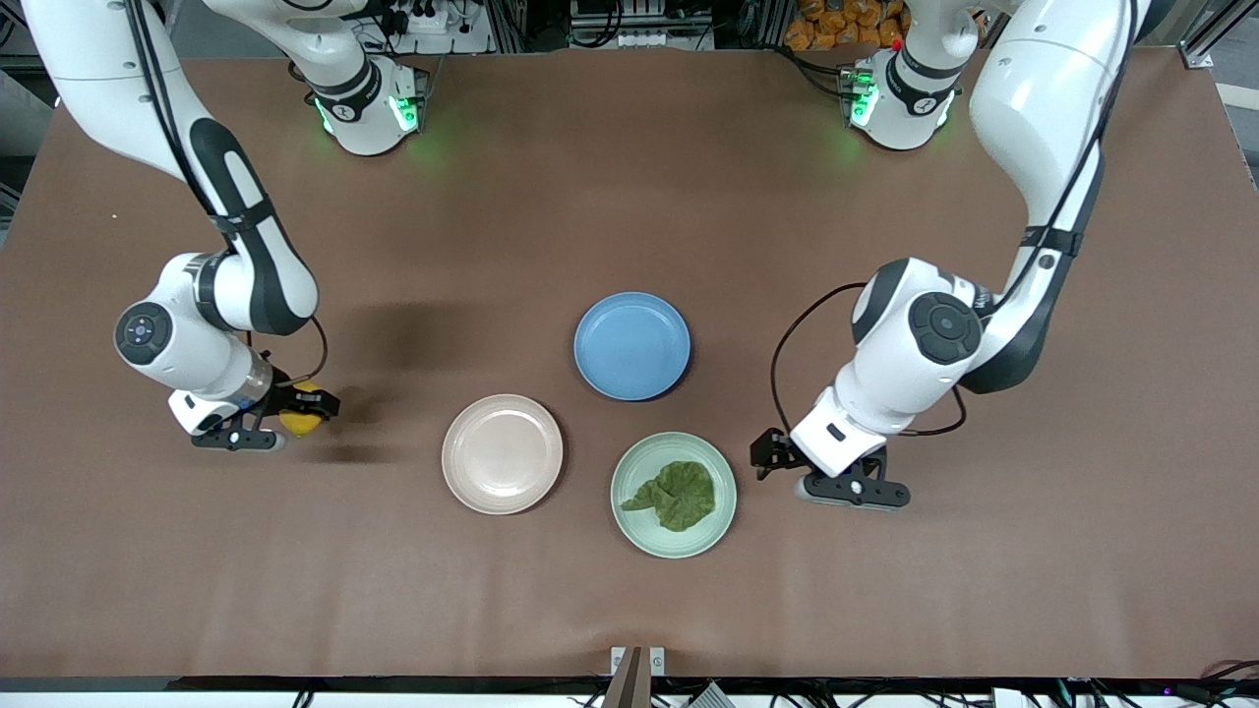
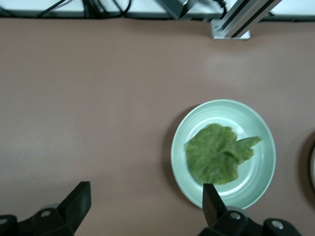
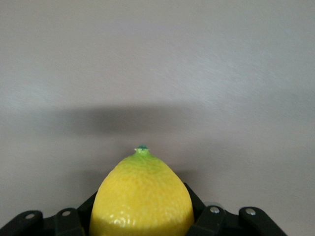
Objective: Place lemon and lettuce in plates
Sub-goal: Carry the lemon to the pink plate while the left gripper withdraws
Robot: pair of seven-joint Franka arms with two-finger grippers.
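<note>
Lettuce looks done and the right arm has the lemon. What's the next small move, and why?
Probably carry the right gripper, shut on the lemon, over to the beige-pink plate, which is bare and the nearest plate. The lettuce already lies in the mint green plate, and the left gripper is moving away from it, open.

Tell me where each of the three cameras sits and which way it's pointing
Front view: high across the table, facing both arms, over three plates; right gripper holds the lemon, left gripper is beside the mint green plate.
Left wrist view: looks down past its open fingers at the lettuce.
Right wrist view: looks along the lemon to bare table.
Shared: front and left wrist views both show the lettuce.
</note>
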